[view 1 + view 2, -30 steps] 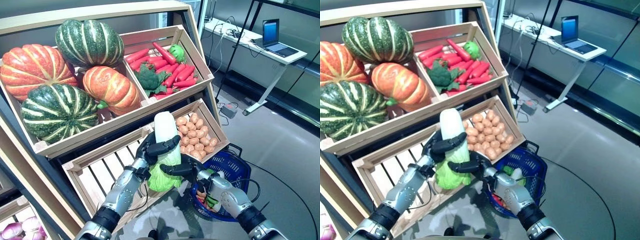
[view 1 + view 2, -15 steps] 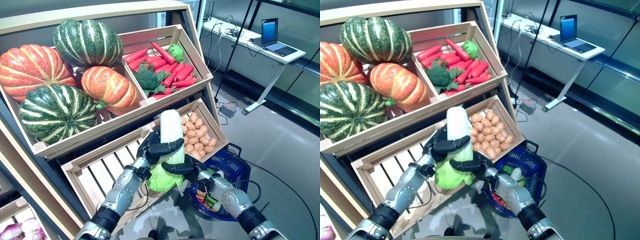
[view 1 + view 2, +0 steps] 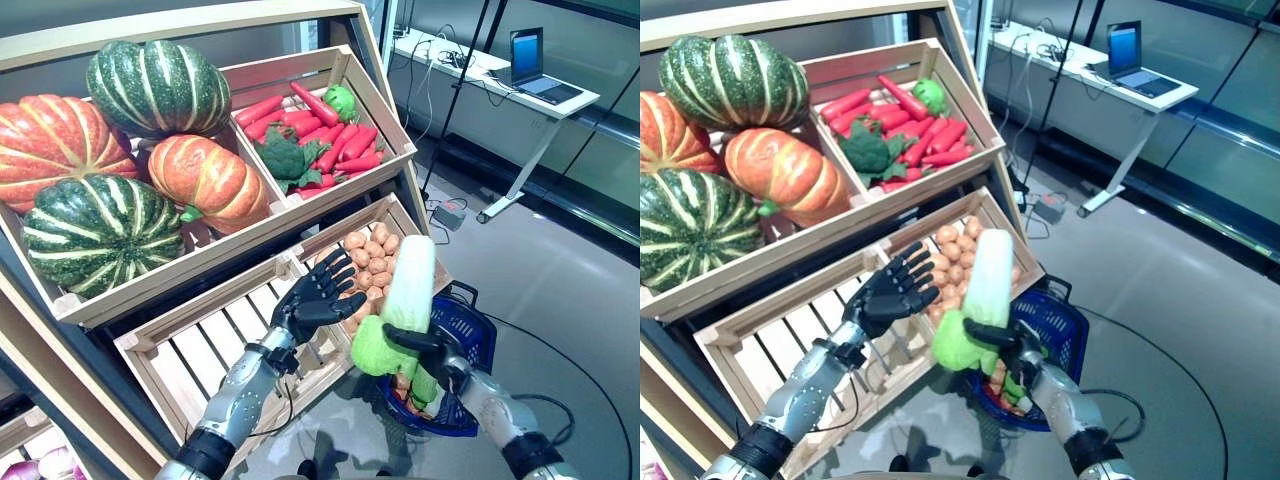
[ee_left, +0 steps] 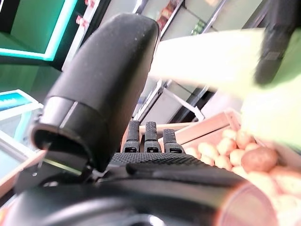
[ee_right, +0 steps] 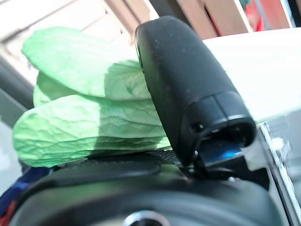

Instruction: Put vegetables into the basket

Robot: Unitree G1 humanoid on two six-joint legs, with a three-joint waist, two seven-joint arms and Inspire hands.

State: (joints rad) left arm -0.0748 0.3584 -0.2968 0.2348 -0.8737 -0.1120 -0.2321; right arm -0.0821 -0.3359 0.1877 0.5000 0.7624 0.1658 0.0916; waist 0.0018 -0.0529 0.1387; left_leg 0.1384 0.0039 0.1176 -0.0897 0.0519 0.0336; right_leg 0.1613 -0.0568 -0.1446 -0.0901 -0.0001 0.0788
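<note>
My right hand [image 3: 432, 348] is shut on a long white cabbage with green leaves [image 3: 400, 305] and holds it tilted in the air between the potato crate and the blue basket [image 3: 470, 335]. The right wrist view shows my thumb across its green leaves [image 5: 89, 113]. My left hand [image 3: 318, 297] is open with fingers spread, apart from the cabbage, in front of the lower crate of small brown potatoes [image 3: 368, 262]. The basket stands on the floor beside the stand and holds red and green vegetables [image 3: 408, 392].
The wooden stand [image 3: 200, 330] with its slatted crates fills the left side. A white desk with a laptop [image 3: 525, 62] stands far right at the back. Grey floor [image 3: 560, 290] lies open to the right of the basket.
The cabbage has passed from my left hand to my right hand and moved right toward the basket. My left hand has let go and spread open. The camera shifted a little.
</note>
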